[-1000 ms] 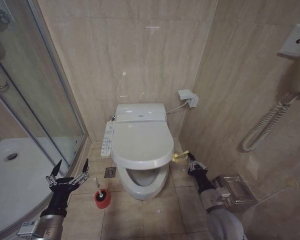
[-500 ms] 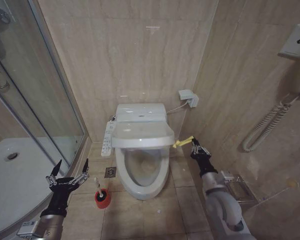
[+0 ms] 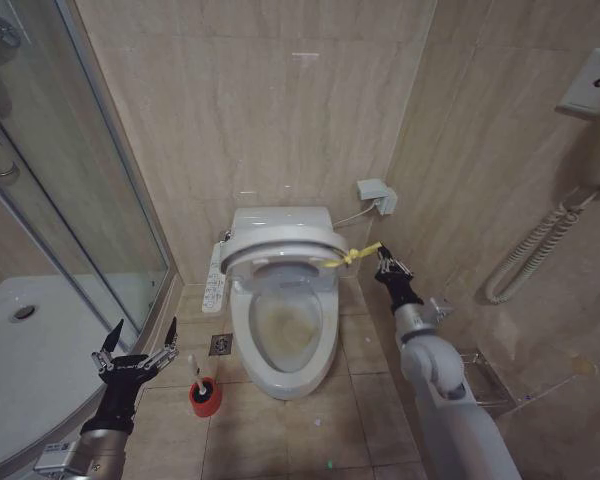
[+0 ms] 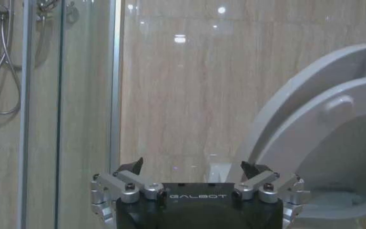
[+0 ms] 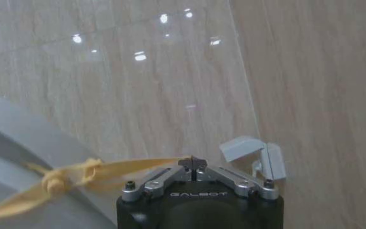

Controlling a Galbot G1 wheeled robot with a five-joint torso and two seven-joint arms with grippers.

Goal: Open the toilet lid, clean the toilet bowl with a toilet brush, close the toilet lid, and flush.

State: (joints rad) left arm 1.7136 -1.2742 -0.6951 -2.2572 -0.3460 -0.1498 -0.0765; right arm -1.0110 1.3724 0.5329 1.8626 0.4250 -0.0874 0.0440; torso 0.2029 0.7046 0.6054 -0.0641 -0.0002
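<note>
Toilet lid (image 3: 280,243) half-raised; right pincer (image 3: 381,256) pinches its yellow tag (image 3: 352,256); left pincer (image 3: 137,345) spread, empty.

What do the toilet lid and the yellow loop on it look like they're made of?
The toilet lid looks like glossy white moulded plastic, smooth and thin-edged. The yellow loop looks like soft matte ribbon or cord, knotted and pulled taut; its exact fibre is unclear. The right claw is shut on it.

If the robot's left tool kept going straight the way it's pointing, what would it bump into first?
Probably the tiled wall behind the toilet. The open left tool points between the shower glass and the raised toilet lid, though depth is hard to judge.
</note>
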